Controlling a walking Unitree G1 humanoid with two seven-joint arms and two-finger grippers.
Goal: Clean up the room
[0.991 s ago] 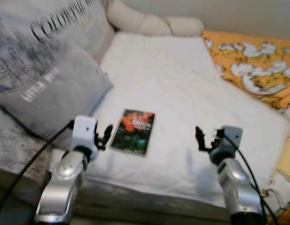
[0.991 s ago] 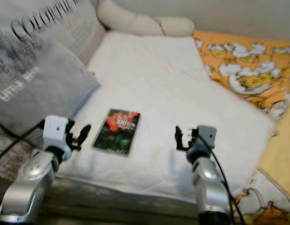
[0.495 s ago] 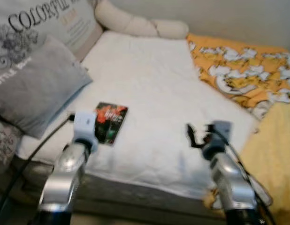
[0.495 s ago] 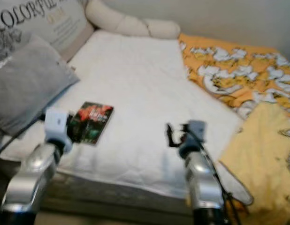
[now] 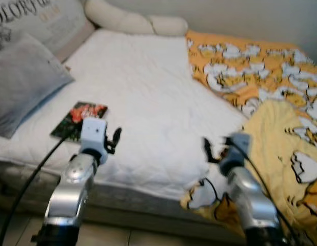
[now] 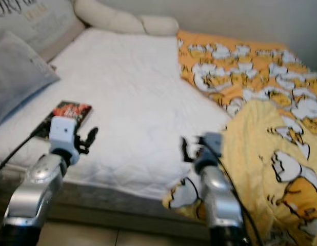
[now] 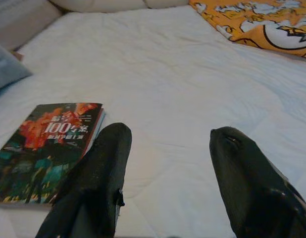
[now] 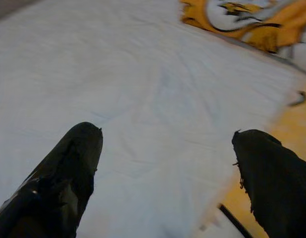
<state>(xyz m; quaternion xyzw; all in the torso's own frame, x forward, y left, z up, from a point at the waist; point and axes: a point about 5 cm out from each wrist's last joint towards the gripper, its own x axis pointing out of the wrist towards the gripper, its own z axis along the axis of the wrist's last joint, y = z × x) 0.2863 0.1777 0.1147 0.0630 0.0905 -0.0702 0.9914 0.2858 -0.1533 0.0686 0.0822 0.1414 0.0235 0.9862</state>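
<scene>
Book [image 5: 79, 120] now sits near the mattress's [image 5: 148, 92] left front edge as your view swings right toward the yellow blanket [image 5: 281, 148]. Left gripper [image 7: 165, 148] and right gripper [image 8: 165, 148] hover apart, empty, so nothing is picked up yet.

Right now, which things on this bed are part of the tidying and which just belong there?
For tidying: dark paperback book with red cover art; rumpled yellow cartoon-print blanket.

Just there: grey square pillow; cream bolster cushion; white quilted mattress cover.
</scene>
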